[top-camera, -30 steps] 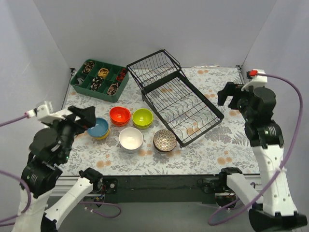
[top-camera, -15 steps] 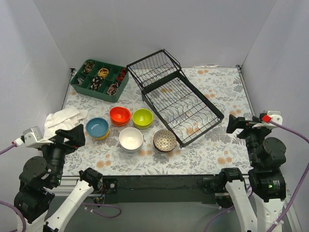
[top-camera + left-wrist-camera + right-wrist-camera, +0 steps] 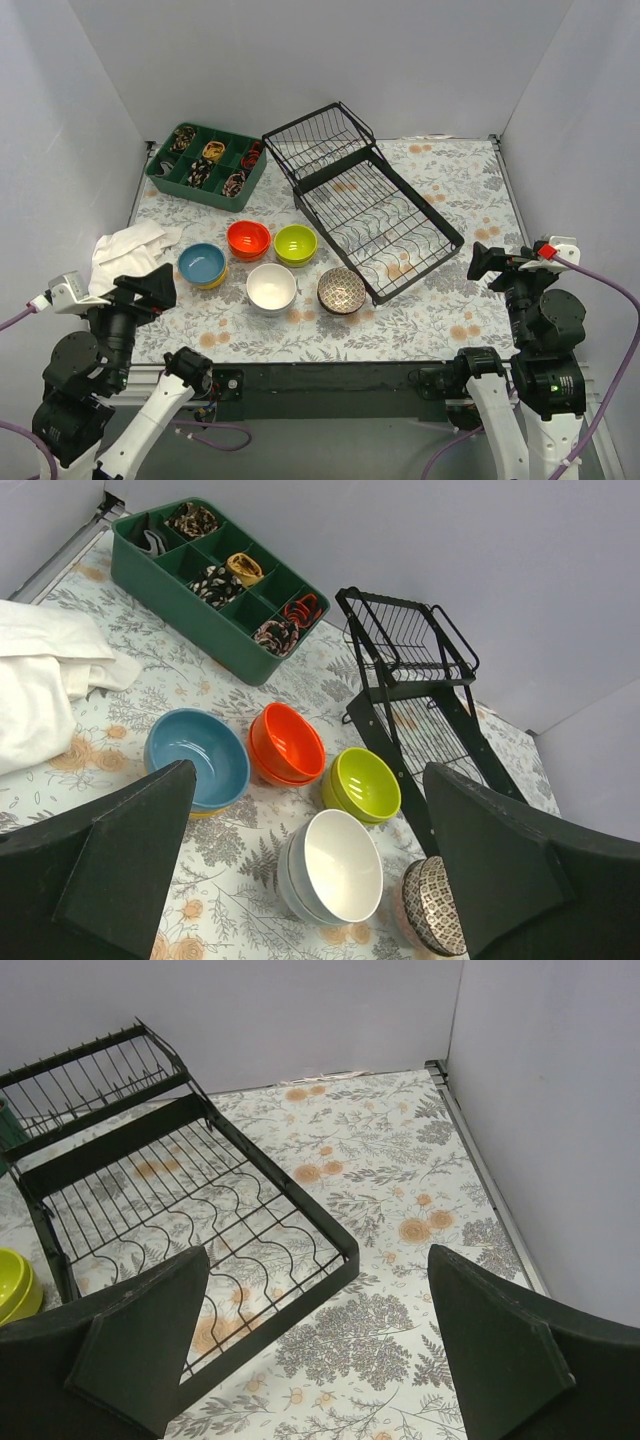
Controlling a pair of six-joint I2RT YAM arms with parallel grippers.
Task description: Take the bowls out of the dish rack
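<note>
Left of the dish rack (image 3: 375, 215), five stacks of bowls (image 3: 271, 287) sit on the table (image 3: 440, 310) (rack seemingly empty). Rigid, slick, probably breakable: pinch a rim. Left gripper (image 3: 150, 287) and right gripper (image 3: 488, 258) gape wide, holding nothing.

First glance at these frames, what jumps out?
A blue bowl, orange bowl, green bowl, white bowl and patterned bowl, each stacked on another, cluster just left of the black dish rack, which stands empty. A green compartment tray sits at the far left corner, and a white cloth lies nearer.
</note>
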